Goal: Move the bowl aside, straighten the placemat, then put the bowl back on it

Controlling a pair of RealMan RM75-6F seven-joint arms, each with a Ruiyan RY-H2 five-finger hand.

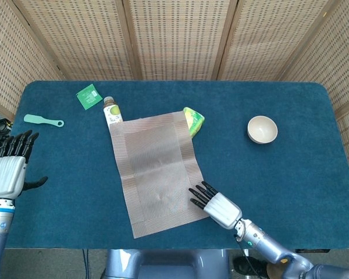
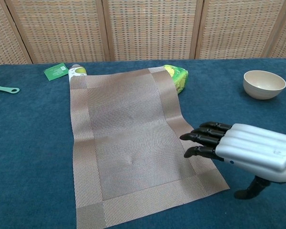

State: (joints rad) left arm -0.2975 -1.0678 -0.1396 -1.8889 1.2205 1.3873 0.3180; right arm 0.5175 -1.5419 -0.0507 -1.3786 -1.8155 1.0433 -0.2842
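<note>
The brown woven placemat (image 1: 159, 170) (image 2: 131, 140) lies skewed across the middle of the blue table, its far corners over a bottle and a green packet. The cream bowl (image 1: 262, 129) (image 2: 263, 84) stands off the mat at the right. My right hand (image 1: 215, 205) (image 2: 243, 148) hovers at the mat's near right corner, palm down, fingers stretched over its edge and holding nothing. My left hand (image 1: 10, 168) is open at the table's left edge, far from the mat; the chest view does not show it.
A small bottle (image 1: 111, 110) (image 2: 77, 71) and a yellow-green packet (image 1: 193, 120) (image 2: 176, 76) lie partly under the mat's far corners. A green card (image 1: 88, 96) and a mint spatula (image 1: 43, 121) lie at the far left. Wicker screens stand behind the table.
</note>
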